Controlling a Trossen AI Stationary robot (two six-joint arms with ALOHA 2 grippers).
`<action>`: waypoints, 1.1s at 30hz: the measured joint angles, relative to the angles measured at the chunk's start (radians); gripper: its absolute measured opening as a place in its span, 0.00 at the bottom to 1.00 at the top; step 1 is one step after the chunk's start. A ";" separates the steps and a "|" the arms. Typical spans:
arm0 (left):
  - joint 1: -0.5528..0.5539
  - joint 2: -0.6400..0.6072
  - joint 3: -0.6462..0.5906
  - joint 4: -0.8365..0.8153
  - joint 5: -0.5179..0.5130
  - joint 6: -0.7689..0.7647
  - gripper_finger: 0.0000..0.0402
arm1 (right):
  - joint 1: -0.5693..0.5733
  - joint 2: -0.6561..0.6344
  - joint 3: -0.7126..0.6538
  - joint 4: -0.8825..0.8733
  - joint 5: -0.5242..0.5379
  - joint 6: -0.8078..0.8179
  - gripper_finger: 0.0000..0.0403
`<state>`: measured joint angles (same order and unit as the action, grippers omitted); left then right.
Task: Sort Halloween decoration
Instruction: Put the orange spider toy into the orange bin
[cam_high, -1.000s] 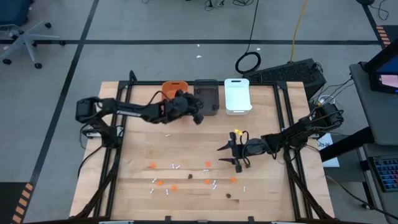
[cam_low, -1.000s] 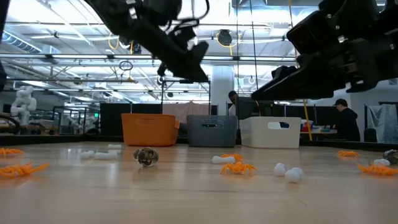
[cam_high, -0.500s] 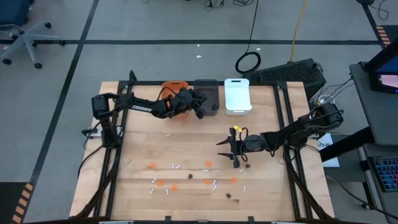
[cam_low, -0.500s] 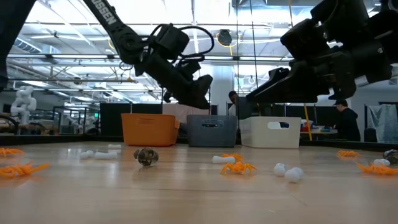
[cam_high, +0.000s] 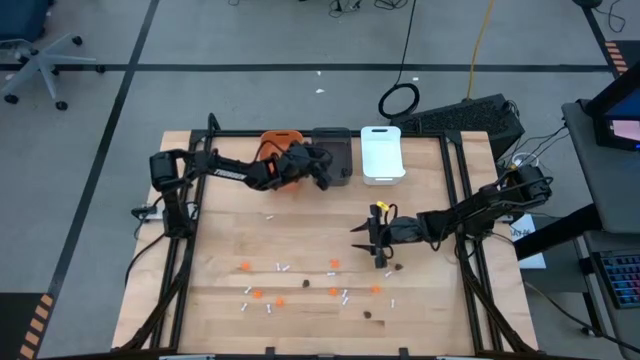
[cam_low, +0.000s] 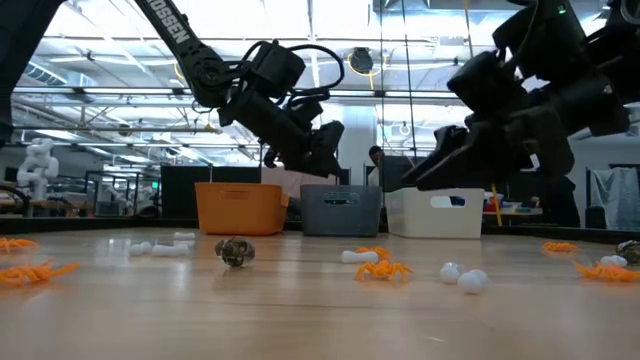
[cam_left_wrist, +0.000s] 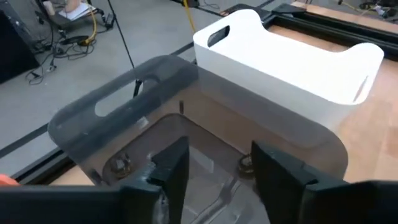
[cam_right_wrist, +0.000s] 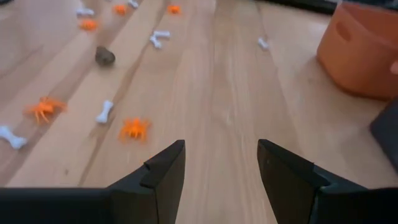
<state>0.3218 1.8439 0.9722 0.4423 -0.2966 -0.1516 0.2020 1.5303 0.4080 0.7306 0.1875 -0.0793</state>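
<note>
Wooden boards form the table, which is framed by a grey floor marked with dark tape lines, and across the near half of it the Halloween decoration is scattered as tiny orange blobs, small white sticks and a few dark lumps, most lying below and toward the front of both grippers. One dark lump is seen just beside the right gripper, on the side toward the table's front edge, and another dark lump lies in the foreground of the low view among orange spiders and white bones. From the right wrist view an orange spider and a white bone are shown ahead of the right gripper's fingers, which are spread well apart with bare wood between them and nothing held. The left gripper is held over the dark grey bin at the back of the table; in its wrist view its fingers are parted, empty, and the bin's floor with a few dark lumps is seen directly beneath. An orange bin stands close to one side of the grey bin and a white bin on the other
</note>
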 joint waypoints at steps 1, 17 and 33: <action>-0.004 0.000 0.000 -0.002 0.000 0.000 0.45 | 0.000 0.000 0.000 -0.011 0.000 0.009 0.46; -0.223 -0.258 0.000 -0.334 -0.055 -0.006 0.48 | 0.051 -0.109 0.000 -0.227 0.078 0.202 0.46; -0.576 -0.309 -0.015 -0.409 -0.182 -0.111 0.48 | 0.224 -0.517 0.000 -0.903 0.107 0.602 0.46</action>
<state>-0.2546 1.5345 0.9569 0.0336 -0.4789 -0.2621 0.4261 1.0130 0.4084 -0.1723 0.2948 0.5226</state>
